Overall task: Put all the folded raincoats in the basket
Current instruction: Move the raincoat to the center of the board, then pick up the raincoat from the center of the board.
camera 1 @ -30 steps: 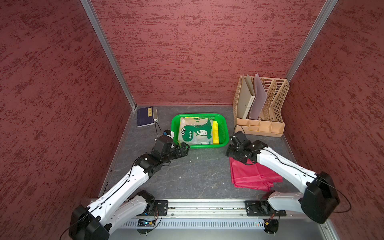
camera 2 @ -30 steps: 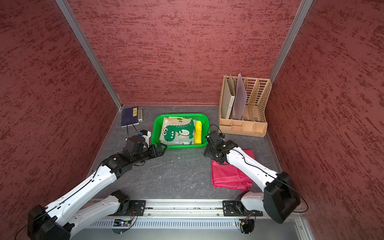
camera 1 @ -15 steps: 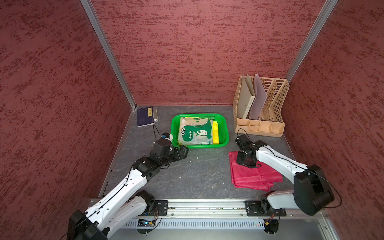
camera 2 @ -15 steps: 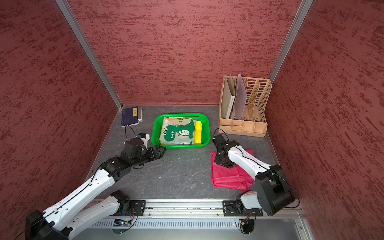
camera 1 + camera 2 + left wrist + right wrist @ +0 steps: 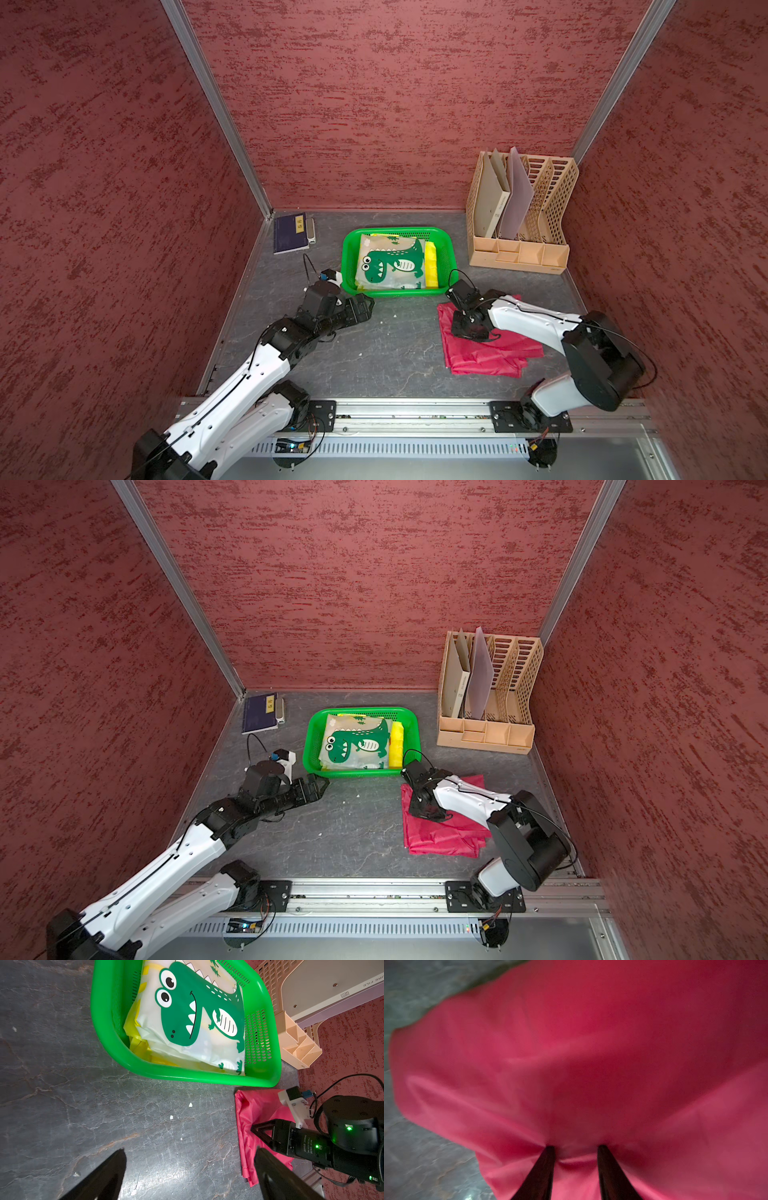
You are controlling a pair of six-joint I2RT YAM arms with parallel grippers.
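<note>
raincoat (image 5: 486,353) lying folded, glossy pink, 4 o'clock from basket (image 5: 348,262) | my right gripper (image 5: 576,1148) pressing on it, fingers parted; left gripper (image 5: 189,1151) gaping empty

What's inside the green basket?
A folded dinosaur-print raincoat lies inside the basket, with yellow folds showing beside and beneath it. The basket's floor under them is covered, so anything hidden there cannot be seen.
</note>
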